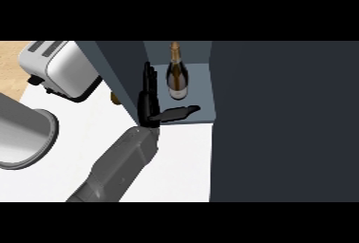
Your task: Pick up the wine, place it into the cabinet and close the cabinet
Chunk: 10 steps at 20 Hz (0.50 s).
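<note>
Head view: I see one grey forearm coming up from the lower edge over the white counter (pixel 182 161).
Left hand (pixel 148 102): fingers straight and pressed together, lying along the cabinet's left side wall; thumb spread out to the right.
Wine (pixel 177 76): inside the cabinet (pixel 280 118), in the open compartment just right of the fingers, neck toward the top.
Toaster (pixel 60 66): silver, left of the cabinet.

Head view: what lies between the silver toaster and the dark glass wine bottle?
In the head view, the cabinet's dark grey left side wall and the black left hand with its fingers straight.
</note>
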### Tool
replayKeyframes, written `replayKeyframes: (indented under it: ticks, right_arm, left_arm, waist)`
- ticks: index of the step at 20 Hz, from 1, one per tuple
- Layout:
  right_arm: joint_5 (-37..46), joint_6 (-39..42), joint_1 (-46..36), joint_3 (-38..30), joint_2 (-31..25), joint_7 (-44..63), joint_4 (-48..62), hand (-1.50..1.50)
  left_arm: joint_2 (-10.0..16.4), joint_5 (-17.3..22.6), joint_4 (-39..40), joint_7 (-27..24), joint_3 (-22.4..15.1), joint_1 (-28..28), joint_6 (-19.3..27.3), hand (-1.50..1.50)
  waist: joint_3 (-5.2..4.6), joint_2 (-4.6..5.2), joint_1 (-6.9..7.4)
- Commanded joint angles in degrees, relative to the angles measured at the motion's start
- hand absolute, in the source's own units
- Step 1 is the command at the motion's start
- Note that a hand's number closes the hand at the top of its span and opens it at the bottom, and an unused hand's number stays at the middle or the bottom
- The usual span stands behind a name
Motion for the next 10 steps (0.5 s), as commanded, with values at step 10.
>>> replayKeyframes:
  ticks: [10]
  right_arm:
    - [-1.9,0.9,3.8,-4.0,-1.6,-2.0,-3.2,-1.50]
  left_arm:
    - [0.0,0.5,-28.5,-0.4,-19.3,17.1,19.9,-1.50]
  waist:
    - [0.04,-0.11,1.94]
